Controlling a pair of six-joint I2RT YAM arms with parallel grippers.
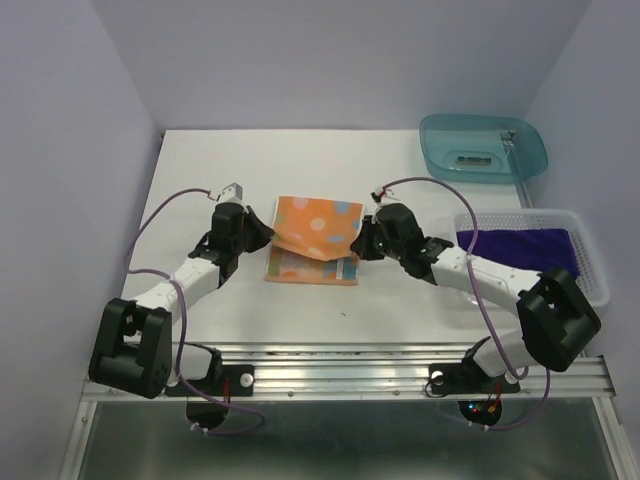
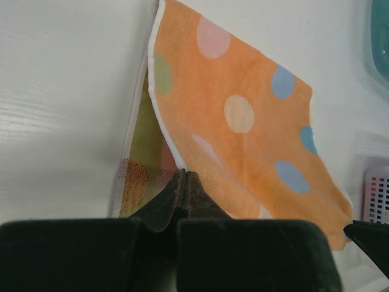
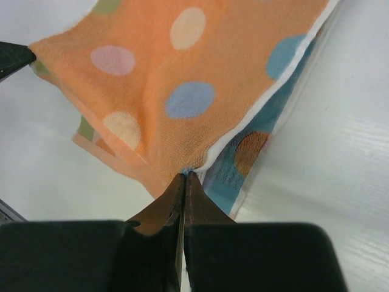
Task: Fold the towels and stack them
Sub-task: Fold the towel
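Note:
The orange dotted towel [image 1: 315, 238] lies mid-table, its upper layer lifted and sagging between both grippers. My left gripper [image 1: 268, 232] is shut on the towel's left corner; the left wrist view shows the orange cloth [image 2: 243, 121] running from the shut tips [image 2: 185, 174]. My right gripper [image 1: 362, 240] is shut on the right corner; the right wrist view shows the cloth [image 3: 182, 91] pinched at the tips [image 3: 184, 175]. The dark purple towel [image 1: 518, 248] lies in a white basket [image 1: 590, 262] at the right. The pink-red towel is out of view.
A teal plastic tub [image 1: 484, 148] stands at the back right, behind the basket. Purple cables loop from both arms. The table's metal rail [image 1: 340, 368] runs along the near edge. White walls close in the left, right and back.

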